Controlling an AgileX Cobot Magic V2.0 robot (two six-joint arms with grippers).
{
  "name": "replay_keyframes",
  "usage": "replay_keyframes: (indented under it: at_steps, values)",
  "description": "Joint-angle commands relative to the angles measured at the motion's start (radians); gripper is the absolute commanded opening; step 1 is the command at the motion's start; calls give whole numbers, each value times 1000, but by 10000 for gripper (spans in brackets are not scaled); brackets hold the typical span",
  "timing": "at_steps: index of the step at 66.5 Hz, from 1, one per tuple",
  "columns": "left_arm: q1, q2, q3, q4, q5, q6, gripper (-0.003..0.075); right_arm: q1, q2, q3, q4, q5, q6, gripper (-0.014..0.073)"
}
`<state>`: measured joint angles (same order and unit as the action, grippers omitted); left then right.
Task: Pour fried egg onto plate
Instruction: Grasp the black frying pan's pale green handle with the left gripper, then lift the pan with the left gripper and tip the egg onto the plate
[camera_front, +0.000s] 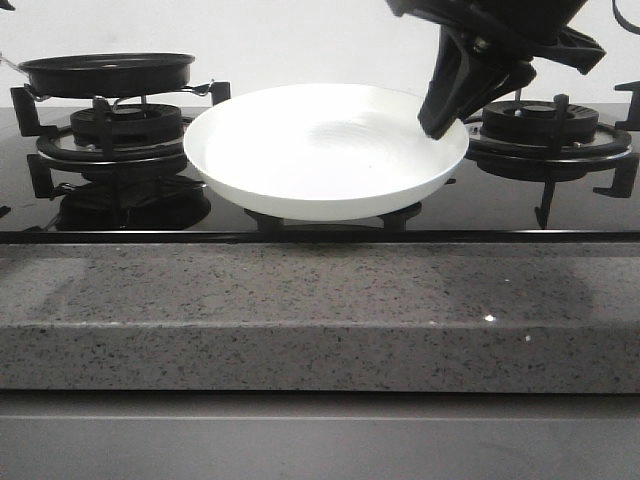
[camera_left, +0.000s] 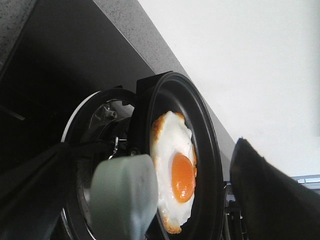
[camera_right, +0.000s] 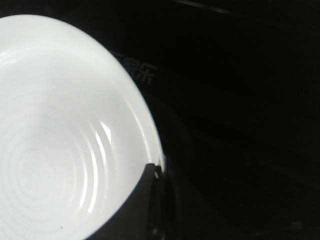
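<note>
Fried egg (camera_left: 175, 175) lies in the black pan (camera_left: 207, 150) over the left burner (camera_front: 125, 125). Right gripper (camera_front: 440, 125) clamps the white plate (camera_front: 325, 150) by its rim; left gripper is open, not yet gripping.

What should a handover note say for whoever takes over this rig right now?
Right hand: clamped on the right rim of the plate, holding it above the stove's middle.
Left hand: out of the front view; its wrist camera shows fingers at the frying pan, still open. The pan sits over the left burner.
Fried egg: in the pan, yolk up.
Done: plate picked up and presented, empty.
Left: bring the pan over the plate, tilt it, slide the egg onto it.
</note>
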<state>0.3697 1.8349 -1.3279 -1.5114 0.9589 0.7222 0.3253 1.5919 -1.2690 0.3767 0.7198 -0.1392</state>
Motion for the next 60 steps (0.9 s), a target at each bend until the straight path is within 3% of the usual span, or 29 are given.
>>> replay_keyframes:
  at_steps: [1,13,29,50,60]
  values:
    - [-2,-47,-32,-68,31,6,566,3,-37,-24,18,-43,-12,-67]
    - [-2,-47,-32,-68,31,6,382,3,-37,-24,18,-43,-12,-67]
    - [-2,-47,-32,-68,33,6,202,3,-37,-24,18,-43,-12,-67]
    - [-2,-47,-32,-96,88,6,27,3,-37,-24,18,-43,-12,-67]
    - [6,-53,-41,-123,136,6,-20,3,-37,-24,18,-43,-12,-67]
